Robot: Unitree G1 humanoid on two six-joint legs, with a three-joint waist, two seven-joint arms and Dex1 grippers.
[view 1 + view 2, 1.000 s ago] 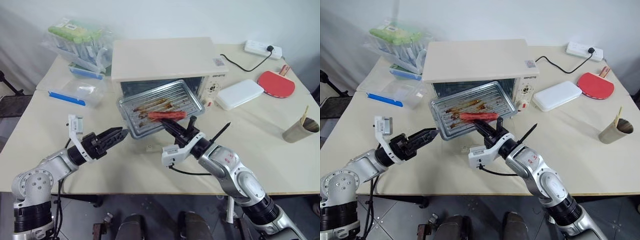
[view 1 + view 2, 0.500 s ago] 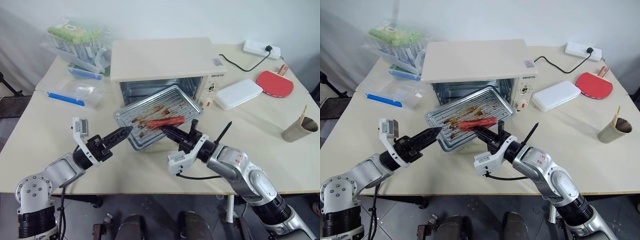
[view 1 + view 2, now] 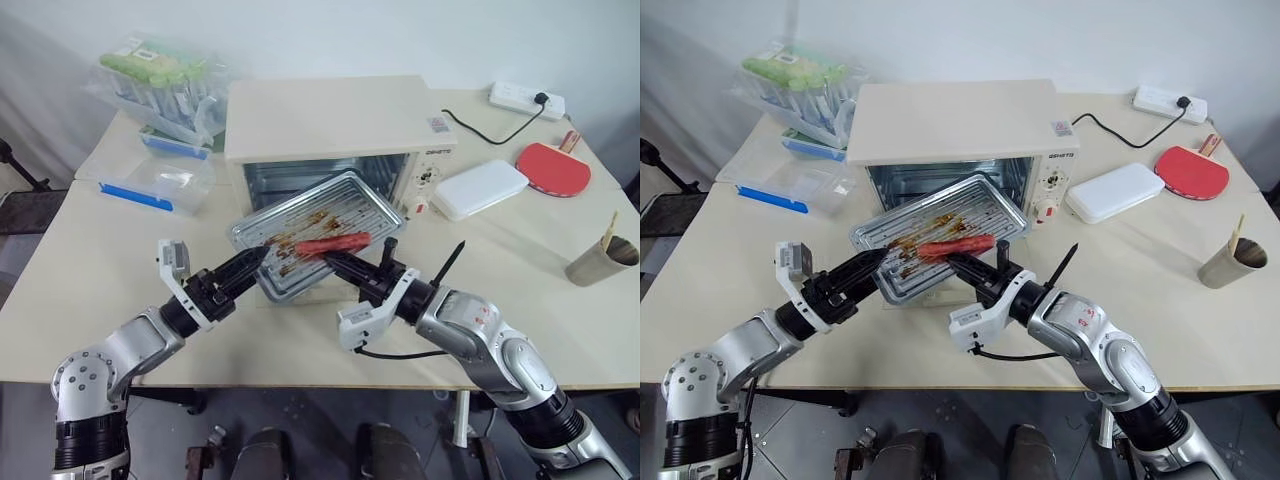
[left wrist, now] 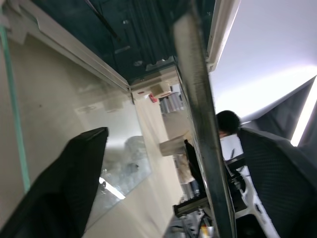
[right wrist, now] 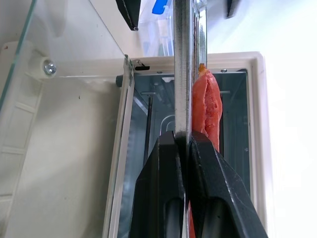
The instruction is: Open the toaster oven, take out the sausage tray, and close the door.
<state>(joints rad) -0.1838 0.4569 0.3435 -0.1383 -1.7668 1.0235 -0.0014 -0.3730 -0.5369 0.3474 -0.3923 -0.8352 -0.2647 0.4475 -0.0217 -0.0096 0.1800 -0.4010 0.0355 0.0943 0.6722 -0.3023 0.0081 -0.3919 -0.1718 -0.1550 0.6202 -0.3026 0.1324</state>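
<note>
The shallow ribbed silver metal sausage tray point(image 3: 318, 232), carrying one red sausage point(image 3: 333, 243) and brown grease streaks, hangs in mid-frame, clear of the large cream boxy toaster oven point(image 3: 335, 135) behind it, whose clear glass door point(image 5: 74, 79) lies folded down beneath. The right gripper point(image 3: 334, 263) has its black fingers pinched tight on the tray's near rim, just below the sausage. The left gripper point(image 3: 248, 265) sits at the tray's left corner with its fingers spread either side of the rim; whether they touch it is hard to tell.

To do this well, the left fingers should probably close squarely on that rim before any further move, sharing the load. Keep the tray level so the sausage cannot roll, then set it down at centre frame, clear of the door.
</note>
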